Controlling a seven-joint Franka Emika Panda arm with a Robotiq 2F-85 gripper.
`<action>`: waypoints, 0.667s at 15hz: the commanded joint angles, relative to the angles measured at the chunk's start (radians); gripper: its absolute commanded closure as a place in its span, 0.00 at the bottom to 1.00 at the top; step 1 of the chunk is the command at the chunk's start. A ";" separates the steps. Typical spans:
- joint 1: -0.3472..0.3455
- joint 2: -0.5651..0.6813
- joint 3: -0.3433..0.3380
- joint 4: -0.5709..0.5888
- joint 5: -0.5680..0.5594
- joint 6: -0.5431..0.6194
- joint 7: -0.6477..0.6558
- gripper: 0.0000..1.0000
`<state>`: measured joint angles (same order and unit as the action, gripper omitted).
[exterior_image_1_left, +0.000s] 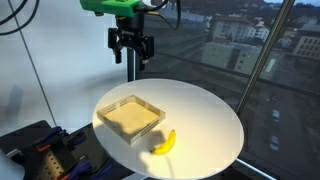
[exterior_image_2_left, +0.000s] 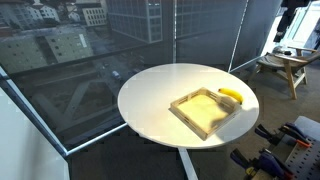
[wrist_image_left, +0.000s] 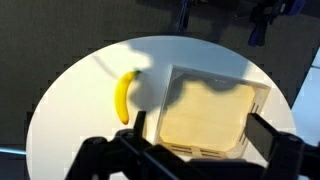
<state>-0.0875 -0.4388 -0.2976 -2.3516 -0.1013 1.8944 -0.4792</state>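
Gripper (exterior_image_1_left: 131, 56) spread wide, hovering high above wooden tray (exterior_image_1_left: 149, 126), banana (exterior_image_1_left: 165, 143) just beside

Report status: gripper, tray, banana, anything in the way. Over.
Gripper open, empty, high above table. Tray empty. Banana lies on table beside tray, outside it. Nothing between gripper and tray.

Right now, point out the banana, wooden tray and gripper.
banana (wrist_image_left: 124, 96), wrist view, middle of its curve.
wooden tray (exterior_image_1_left: 128, 118), in an exterior view, bare floor.
gripper (exterior_image_1_left: 132, 58), in an exterior view, midway between fingertips.
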 joint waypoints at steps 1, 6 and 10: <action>-0.019 0.043 0.024 0.039 0.018 0.011 0.080 0.00; -0.029 0.091 0.031 0.072 0.025 0.030 0.162 0.00; -0.038 0.137 0.031 0.104 0.038 0.050 0.197 0.00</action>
<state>-0.1043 -0.3516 -0.2801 -2.2986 -0.0911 1.9387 -0.3122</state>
